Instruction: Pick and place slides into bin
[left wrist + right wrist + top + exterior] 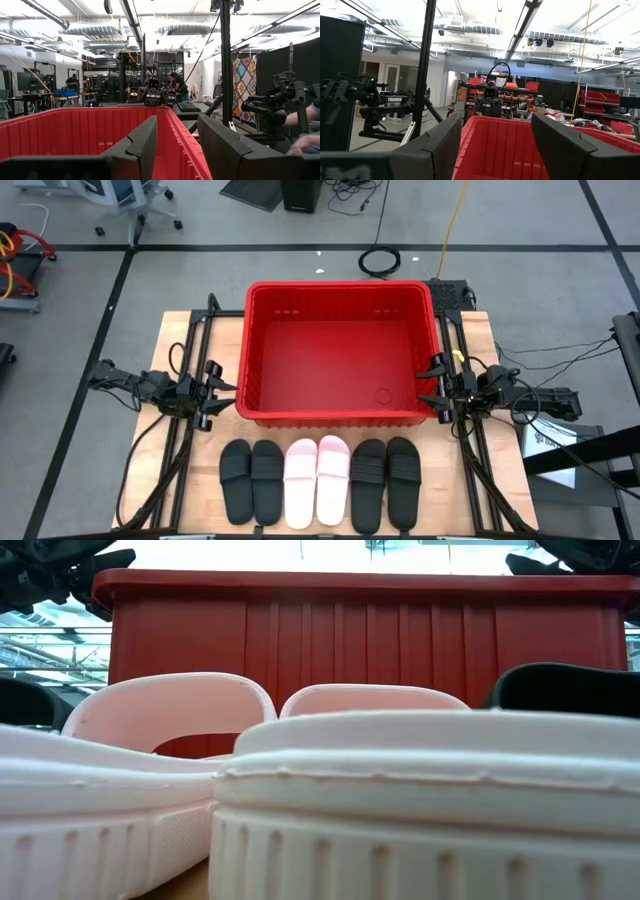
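Six slides (pixel 318 482) rowed at lower centre (pink pair middle), red bin (pixel 262 385) above; left hand (pixel 222 387), right hand (pixel 430 383) flanking bin, both open, empty.

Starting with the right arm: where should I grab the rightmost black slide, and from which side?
Grip the rightmost black slide by its wide strap, coming straight down from above. It lies flat, sole down, and the strap arches up off the footbed, probably leaving room for one jaw under it. The right gripper, jaws open, waits beside the bin.
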Tool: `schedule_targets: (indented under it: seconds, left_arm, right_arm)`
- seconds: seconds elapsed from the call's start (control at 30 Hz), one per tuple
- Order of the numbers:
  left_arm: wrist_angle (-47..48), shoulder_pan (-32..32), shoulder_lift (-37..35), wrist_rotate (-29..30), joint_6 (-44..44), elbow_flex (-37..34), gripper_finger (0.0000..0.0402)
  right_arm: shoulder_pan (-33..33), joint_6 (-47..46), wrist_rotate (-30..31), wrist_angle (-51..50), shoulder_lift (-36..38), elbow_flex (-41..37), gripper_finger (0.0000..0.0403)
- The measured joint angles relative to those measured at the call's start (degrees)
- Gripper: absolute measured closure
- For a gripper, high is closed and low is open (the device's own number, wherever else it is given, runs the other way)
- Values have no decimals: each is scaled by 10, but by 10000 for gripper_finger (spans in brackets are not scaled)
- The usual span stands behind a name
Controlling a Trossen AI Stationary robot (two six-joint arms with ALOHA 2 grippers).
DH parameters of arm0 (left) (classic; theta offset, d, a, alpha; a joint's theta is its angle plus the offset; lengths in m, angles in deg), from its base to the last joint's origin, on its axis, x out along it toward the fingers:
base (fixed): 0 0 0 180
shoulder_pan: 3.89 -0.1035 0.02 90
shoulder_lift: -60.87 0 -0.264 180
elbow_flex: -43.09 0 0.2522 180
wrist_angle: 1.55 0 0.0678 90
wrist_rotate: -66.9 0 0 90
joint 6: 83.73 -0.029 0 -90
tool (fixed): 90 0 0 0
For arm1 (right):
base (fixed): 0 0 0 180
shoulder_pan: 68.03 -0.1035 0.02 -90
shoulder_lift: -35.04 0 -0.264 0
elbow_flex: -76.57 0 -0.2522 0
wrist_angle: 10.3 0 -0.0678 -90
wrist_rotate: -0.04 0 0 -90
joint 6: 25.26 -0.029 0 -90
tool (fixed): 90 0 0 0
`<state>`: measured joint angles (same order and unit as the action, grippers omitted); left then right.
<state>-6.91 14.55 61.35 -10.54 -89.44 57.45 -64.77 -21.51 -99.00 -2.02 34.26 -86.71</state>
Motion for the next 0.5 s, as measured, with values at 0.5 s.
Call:
schedule_targets:
  seconds: [0.5]
  left_arm:
    - [0,0,0,0,0,0,254]
  right_arm:
    - [0,0,0,0,0,0,171]
